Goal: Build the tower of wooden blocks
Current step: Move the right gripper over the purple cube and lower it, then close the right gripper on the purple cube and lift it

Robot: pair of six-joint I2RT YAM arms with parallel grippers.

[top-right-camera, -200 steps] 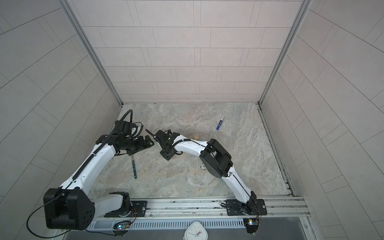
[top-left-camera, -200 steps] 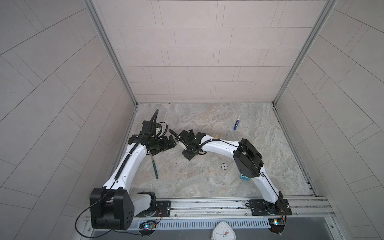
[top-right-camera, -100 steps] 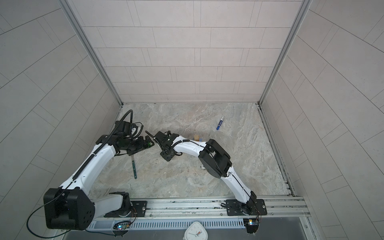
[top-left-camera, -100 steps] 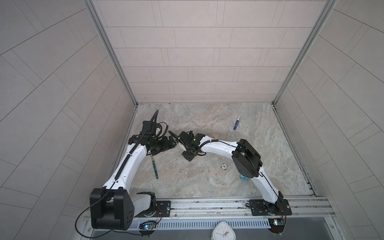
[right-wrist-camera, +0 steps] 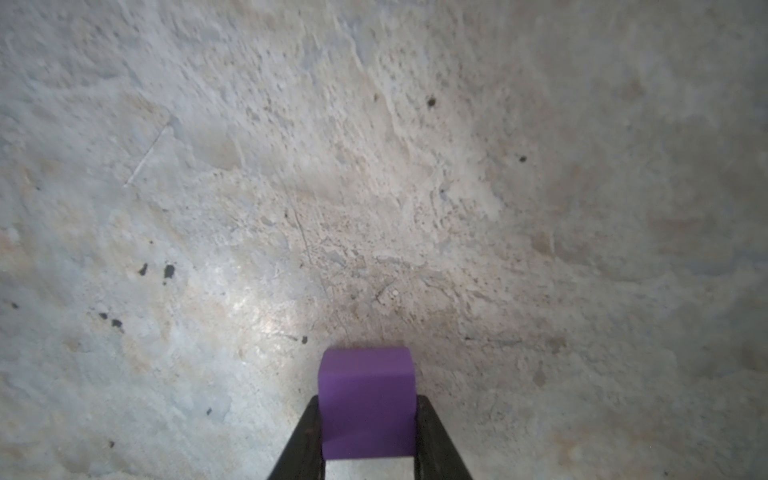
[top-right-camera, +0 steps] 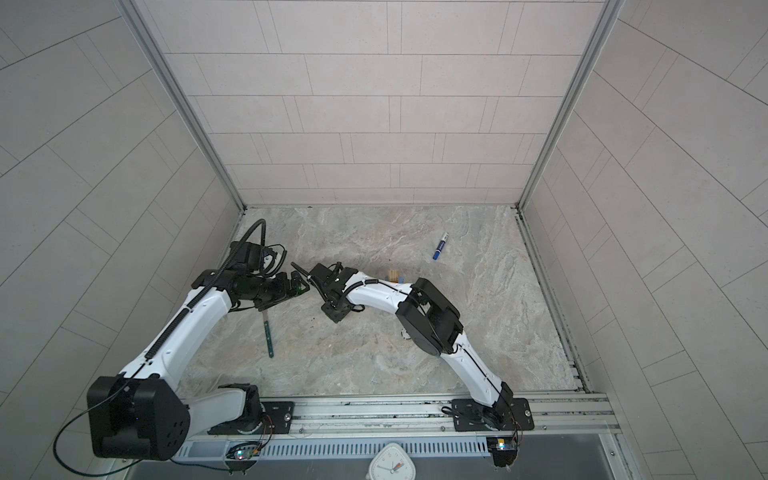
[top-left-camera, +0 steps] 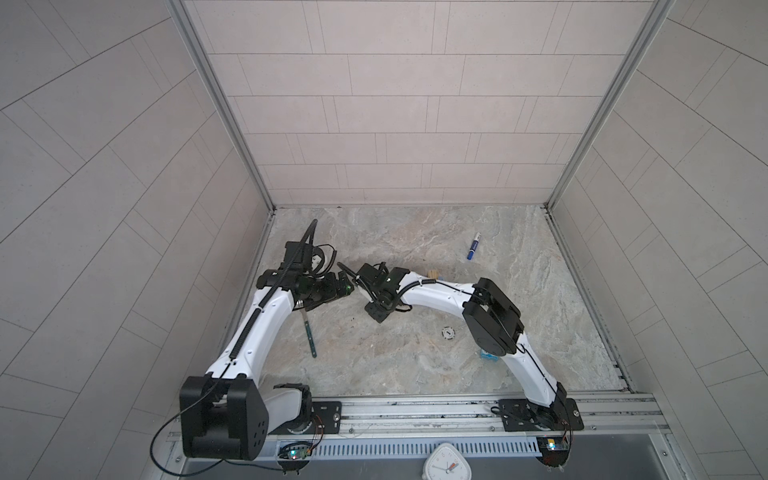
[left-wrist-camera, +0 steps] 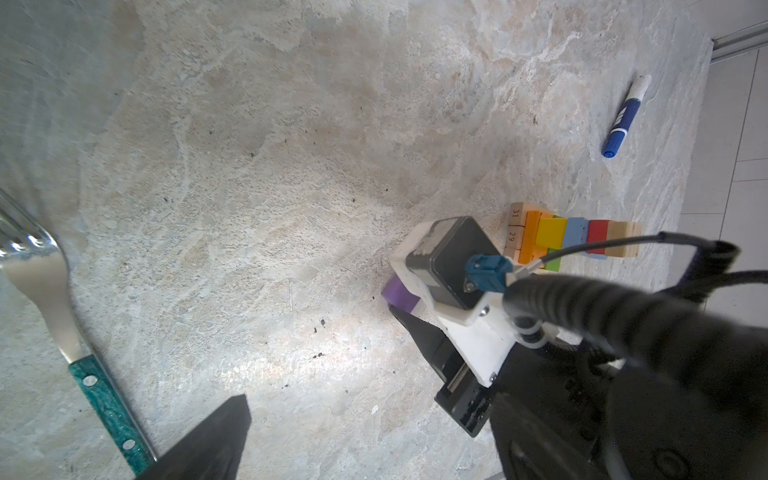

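The purple cube (right-wrist-camera: 366,374) sits squarely between my right gripper's (right-wrist-camera: 368,405) two black fingers, which are shut on it low over the stone table. In the left wrist view the same cube (left-wrist-camera: 398,294) peeks out under the right wrist camera. Beyond it stands the tower (left-wrist-camera: 569,239), made of tan, orange, yellow, green, blue and red blocks with a tan piece topmost. Both top views show it only as a small tan spot (top-left-camera: 433,273) (top-right-camera: 394,275) behind the right forearm. My left gripper (top-left-camera: 345,283) hangs open and empty just left of the right wrist, with both fingers (left-wrist-camera: 208,444) showing.
A fork with a green handle (top-left-camera: 309,338) (left-wrist-camera: 54,291) lies beside the left arm. A blue marker (top-left-camera: 473,246) (left-wrist-camera: 623,118) lies at the back right. A blue toy (top-left-camera: 488,355) is partly hidden under the right elbow. A small round thing (top-left-camera: 448,332) lies mid-table.
My right gripper has edged toward the front and its jaws have closed in on the purple cube. The left arm has stayed put, its gripper open.
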